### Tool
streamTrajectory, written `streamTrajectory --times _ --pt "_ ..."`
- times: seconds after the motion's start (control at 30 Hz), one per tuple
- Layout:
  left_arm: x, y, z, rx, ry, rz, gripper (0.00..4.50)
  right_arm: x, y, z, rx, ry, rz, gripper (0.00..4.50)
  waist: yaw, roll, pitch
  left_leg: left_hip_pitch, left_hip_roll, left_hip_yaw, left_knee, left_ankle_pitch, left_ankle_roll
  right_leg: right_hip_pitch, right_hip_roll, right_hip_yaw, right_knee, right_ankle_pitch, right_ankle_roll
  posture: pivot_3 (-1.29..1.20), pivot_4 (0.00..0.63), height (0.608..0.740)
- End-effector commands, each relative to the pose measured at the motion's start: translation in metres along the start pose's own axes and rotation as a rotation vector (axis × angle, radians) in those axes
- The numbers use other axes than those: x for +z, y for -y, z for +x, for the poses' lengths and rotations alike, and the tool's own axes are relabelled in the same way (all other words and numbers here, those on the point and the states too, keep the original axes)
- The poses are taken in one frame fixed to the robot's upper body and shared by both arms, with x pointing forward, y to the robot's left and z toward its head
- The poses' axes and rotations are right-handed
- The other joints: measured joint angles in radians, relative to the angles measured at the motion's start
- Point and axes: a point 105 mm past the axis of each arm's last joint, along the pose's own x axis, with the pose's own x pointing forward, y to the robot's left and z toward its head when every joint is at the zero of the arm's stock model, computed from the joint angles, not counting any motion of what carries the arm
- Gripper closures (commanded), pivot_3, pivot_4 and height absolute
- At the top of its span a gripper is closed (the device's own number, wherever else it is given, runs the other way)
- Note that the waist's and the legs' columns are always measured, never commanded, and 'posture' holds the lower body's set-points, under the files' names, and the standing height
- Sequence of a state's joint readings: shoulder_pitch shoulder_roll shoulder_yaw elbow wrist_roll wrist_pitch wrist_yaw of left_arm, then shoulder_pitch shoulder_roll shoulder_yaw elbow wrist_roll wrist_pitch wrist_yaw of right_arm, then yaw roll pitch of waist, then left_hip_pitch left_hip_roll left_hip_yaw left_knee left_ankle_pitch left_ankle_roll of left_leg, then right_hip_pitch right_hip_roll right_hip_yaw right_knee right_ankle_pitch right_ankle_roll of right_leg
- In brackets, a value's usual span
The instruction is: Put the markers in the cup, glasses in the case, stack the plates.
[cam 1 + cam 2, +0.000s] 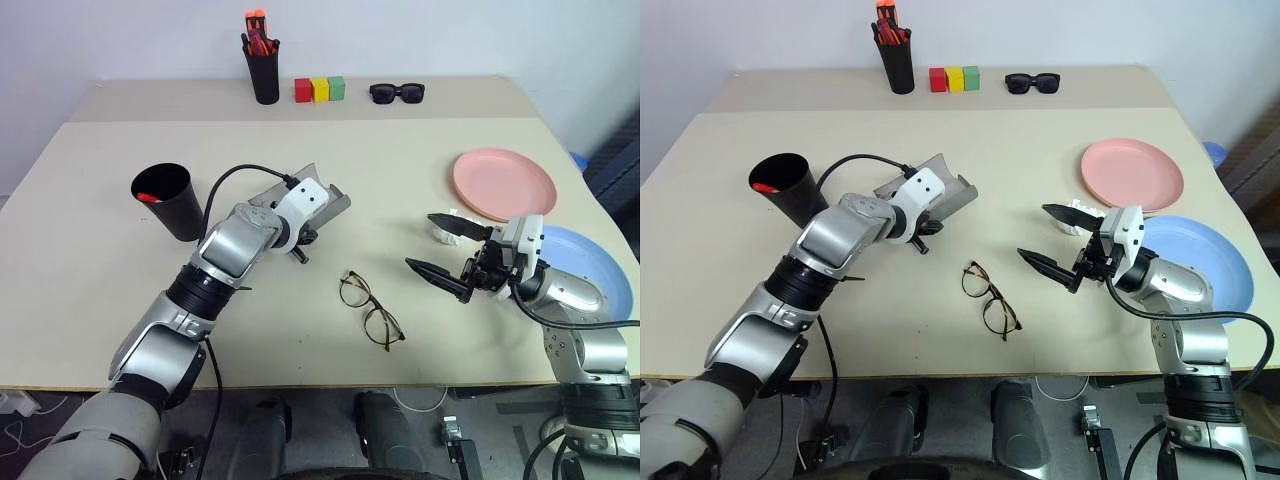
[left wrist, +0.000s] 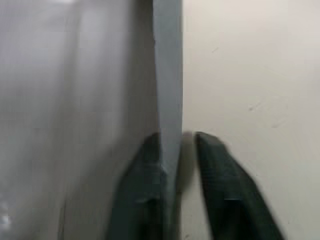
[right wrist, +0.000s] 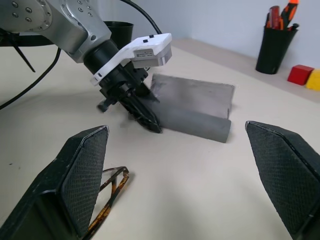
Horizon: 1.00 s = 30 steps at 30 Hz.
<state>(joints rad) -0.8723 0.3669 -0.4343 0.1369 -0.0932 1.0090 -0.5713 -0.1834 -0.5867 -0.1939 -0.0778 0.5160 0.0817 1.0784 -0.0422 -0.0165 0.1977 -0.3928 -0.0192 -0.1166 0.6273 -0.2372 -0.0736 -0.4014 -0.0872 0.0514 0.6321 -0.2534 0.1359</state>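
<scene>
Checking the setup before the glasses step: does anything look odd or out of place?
Nothing is spilled or broken. The glasses lie folded on the table, outside the case, whose edge the left gripper is closing on.

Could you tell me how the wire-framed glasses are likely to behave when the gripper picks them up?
The glasses look light, with a thin frame that probably flexes. They lie flat on the table with arms folded, so they may slide before lifting. The round lenses seem fragile; a gentle pinch suits.
</scene>
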Motion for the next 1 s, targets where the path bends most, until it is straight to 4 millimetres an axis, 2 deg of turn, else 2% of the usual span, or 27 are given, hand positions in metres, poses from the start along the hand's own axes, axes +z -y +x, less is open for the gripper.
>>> streamTrajectory --times 0.03,0.27,0.47,0.57,0.73,0.87,1.0 --pt "0.012 0.004 -0.007 -0.038 0.055 0.103 3.32 0.017 0.001 -0.001 -0.01 0.029 -0.061 0.0 0.0 0.0 0.0 0.0 0.0 0.0 0.0 0.0 0.0 0.0 0.0 0.0 0.0 0.0 0.0 0.0 0.15 0.74" --pt "0.012 0.015 -0.027 -0.174 0.118 0.288 3.32 0.02 0.001 0.001 -0.024 0.029 -0.066 0.0 0.002 0.0 0.0 0.0 0.0 0.0 0.0 0.0 0.0 0.0 0.0 0.0 0.0 0.0 0.0 0.0 0.15 0.74" --pt "-0.005 0.03 -0.045 -0.352 0.143 0.487 3.32 0.021 0.002 0.002 -0.036 0.032 -0.068 0.0 0.002 0.0 0.0 0.0 0.0 0.0 0.0 0.0 0.0 0.0 0.0 0.0 0.0 0.0 0.0 0.0 0.15 0.74" --pt "-0.011 0.03 -0.044 -0.376 0.132 0.531 3.32 0.021 0.002 0.002 -0.041 0.032 -0.07 0.0 0.009 0.0 0.0 0.0 0.0 0.0 0.001 0.0 0.0 0.0 0.0 0.0 0.0 0.0 0.0 0.0 0.15 0.74" --pt "-0.008 0.016 -0.03 -0.293 0.093 0.45 3.32 0.023 0.001 0.001 -0.051 0.032 -0.074 0.0 0.022 0.0 0.0 0.0 0.0 0.0 0.002 0.0 0.001 0.001 0.0 0.0 0.0 0.0 0.0 0.0 0.15 0.74" --pt "-0.005 0.014 -0.025 -0.274 0.084 0.398 4.48 0.023 0.001 -0.001 -0.057 0.025 -0.075 0.0 0.023 0.0 0.0 0.0 0.0 0.0 0.002 0.0 0.001 0.001 0.0 0.0 0.0 0.0 0.0 0.0 0.15 0.74" --pt "-0.003 0.01 -0.025 -0.255 0.088 0.432 4.48 0.023 0.004 -0.002 -0.06 0.022 -0.078 0.0 0.021 0.0 0.0 0.0 0.0 0.0 0.002 0.0 0.001 0.001 0.0 0.0 0.0 0.0 0.0 0.0 0.15 0.74"
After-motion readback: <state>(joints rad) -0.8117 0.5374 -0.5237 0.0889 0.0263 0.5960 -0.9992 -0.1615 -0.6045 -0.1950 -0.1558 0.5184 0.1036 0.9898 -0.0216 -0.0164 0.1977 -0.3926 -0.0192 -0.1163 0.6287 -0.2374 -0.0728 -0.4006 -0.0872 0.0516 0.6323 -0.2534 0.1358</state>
